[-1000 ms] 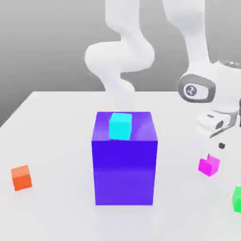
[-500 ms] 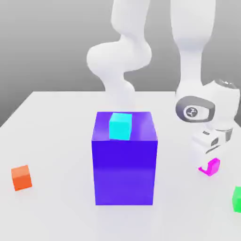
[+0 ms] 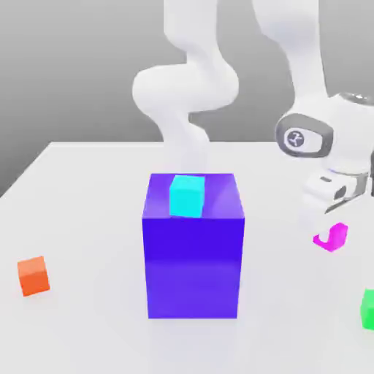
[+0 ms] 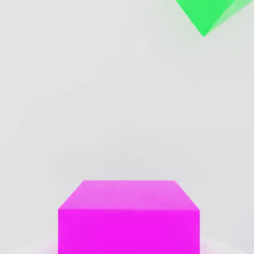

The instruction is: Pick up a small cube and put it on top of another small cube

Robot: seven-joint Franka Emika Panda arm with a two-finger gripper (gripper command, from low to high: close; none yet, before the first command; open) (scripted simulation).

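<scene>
Since the small, rigid, light-looking magenta plain cube (image 3: 332,237) hangs at the frame's right, clear of the white desk (image 3: 88,219), the claw (image 3: 334,225) is clamped on its flat opposite faces.

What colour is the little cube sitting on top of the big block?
Cyan cube, clearest in the exterior view.

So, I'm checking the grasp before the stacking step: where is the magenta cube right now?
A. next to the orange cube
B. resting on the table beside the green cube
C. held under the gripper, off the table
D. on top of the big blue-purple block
C: the magenta cube hangs directly under the gripper, shut on it and lifted clear of the white table, while the cyan cube sits on the blue-purple block.
</scene>
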